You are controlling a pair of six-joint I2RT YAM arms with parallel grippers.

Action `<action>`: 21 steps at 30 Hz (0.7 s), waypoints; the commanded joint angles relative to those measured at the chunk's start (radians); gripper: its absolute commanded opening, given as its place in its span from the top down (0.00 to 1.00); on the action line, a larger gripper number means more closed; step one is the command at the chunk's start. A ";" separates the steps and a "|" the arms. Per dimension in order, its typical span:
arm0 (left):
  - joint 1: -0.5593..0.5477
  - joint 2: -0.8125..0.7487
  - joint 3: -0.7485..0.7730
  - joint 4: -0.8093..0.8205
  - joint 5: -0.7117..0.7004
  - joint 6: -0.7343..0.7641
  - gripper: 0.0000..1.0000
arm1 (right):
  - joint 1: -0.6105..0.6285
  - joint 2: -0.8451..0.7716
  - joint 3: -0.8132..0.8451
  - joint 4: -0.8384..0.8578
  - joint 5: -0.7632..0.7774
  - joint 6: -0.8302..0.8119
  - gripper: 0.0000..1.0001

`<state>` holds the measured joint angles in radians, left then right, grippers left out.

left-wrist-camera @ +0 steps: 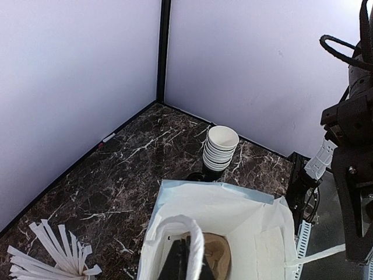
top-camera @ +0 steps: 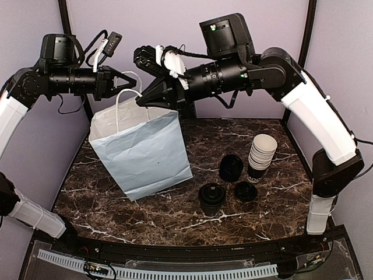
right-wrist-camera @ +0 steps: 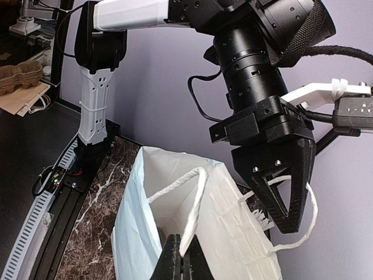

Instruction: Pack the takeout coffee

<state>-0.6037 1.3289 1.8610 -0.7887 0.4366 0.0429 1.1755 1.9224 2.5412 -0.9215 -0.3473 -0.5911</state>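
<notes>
The takeout coffee (top-camera: 211, 198), a short dark cup with a black lid, stands on the marble table in front of the bag, apart from both grippers. A white and pale blue paper bag (top-camera: 143, 151) stands open at the left. My left gripper (top-camera: 130, 83) is shut on one white cord handle (left-wrist-camera: 198, 233) above the bag's rim. My right gripper (top-camera: 141, 100) is shut on the other handle (right-wrist-camera: 201, 198). In the left wrist view, the left gripper (left-wrist-camera: 185, 263) pinches the cord over the bag's mouth, and a brown cardboard piece (left-wrist-camera: 224, 254) lies at the bottom. The right gripper (right-wrist-camera: 182, 261) also grips cord.
A stack of lidless white-rimmed cups (top-camera: 262, 153) stands at the right, also visible in the left wrist view (left-wrist-camera: 221, 149). A black lidded item (top-camera: 231, 168) and a loose black lid (top-camera: 245, 191) lie near the coffee. Purple walls close the back and sides.
</notes>
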 commanded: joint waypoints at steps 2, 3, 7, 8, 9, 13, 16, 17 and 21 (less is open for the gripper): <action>0.007 -0.028 -0.016 -0.015 -0.002 0.013 1.00 | 0.007 0.008 0.001 0.026 -0.011 -0.012 1.00; 0.007 -0.027 -0.015 -0.016 -0.003 0.013 1.00 | 0.006 0.009 -0.003 0.026 -0.008 -0.014 1.00; 0.007 -0.024 -0.009 -0.020 -0.010 0.019 1.00 | 0.006 0.009 -0.017 0.023 -0.005 -0.018 1.00; 0.007 -0.022 -0.008 -0.021 -0.010 0.021 1.00 | 0.006 0.009 -0.018 0.022 -0.008 -0.018 1.00; 0.007 -0.022 -0.007 -0.021 -0.012 0.021 1.00 | 0.005 0.009 -0.018 0.022 -0.010 -0.018 1.00; 0.007 -0.021 -0.008 -0.023 -0.012 0.023 1.00 | 0.007 0.010 -0.019 0.022 -0.012 -0.015 1.00; 0.007 -0.020 -0.008 -0.027 -0.014 0.027 1.00 | 0.006 0.010 -0.023 0.021 -0.011 -0.015 1.00; 0.007 -0.019 -0.008 -0.028 -0.017 0.027 1.00 | 0.006 0.010 -0.024 0.022 -0.010 -0.016 1.00; 0.008 -0.017 -0.010 -0.030 -0.017 0.029 1.00 | 0.006 0.012 -0.031 0.021 -0.007 -0.019 1.00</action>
<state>-0.6037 1.3270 1.8572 -0.8108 0.4225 0.0521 1.1755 1.9224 2.5187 -0.9222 -0.3470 -0.6052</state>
